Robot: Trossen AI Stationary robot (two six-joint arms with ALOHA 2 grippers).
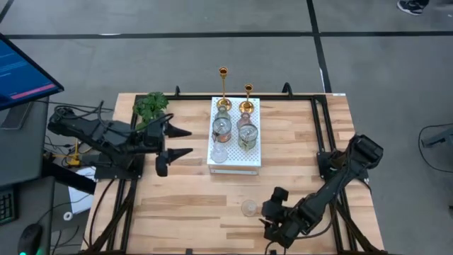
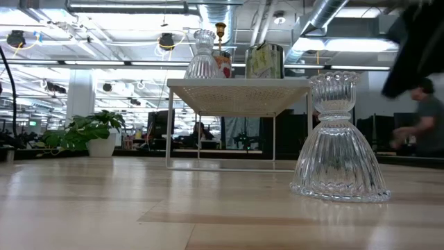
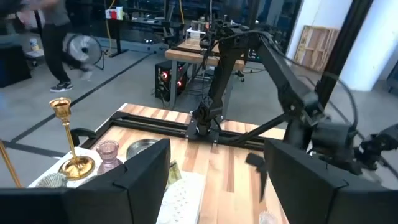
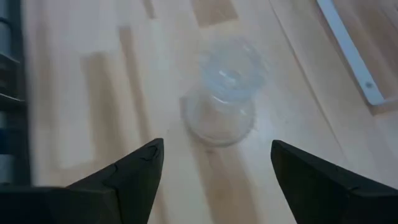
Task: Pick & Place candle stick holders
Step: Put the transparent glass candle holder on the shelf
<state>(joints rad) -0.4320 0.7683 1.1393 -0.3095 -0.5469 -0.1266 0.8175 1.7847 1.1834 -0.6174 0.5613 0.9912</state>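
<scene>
Right gripper (image 1: 265, 214): fingers apart, holding nothing; just beside the clear glass candle holder (image 1: 249, 207), which stands free and upright on the wooden table (image 1: 177, 205), near its front edge.
Left gripper (image 1: 185, 142): fingers spread wide, empty; hovering just left of the white dotted board (image 1: 253, 159).
On the board: two gold candlesticks (image 1: 224, 88) at the back, several small glass holders (image 1: 221, 127) in front of them.
Plant (image 1: 151, 106): back left of the table.
</scene>
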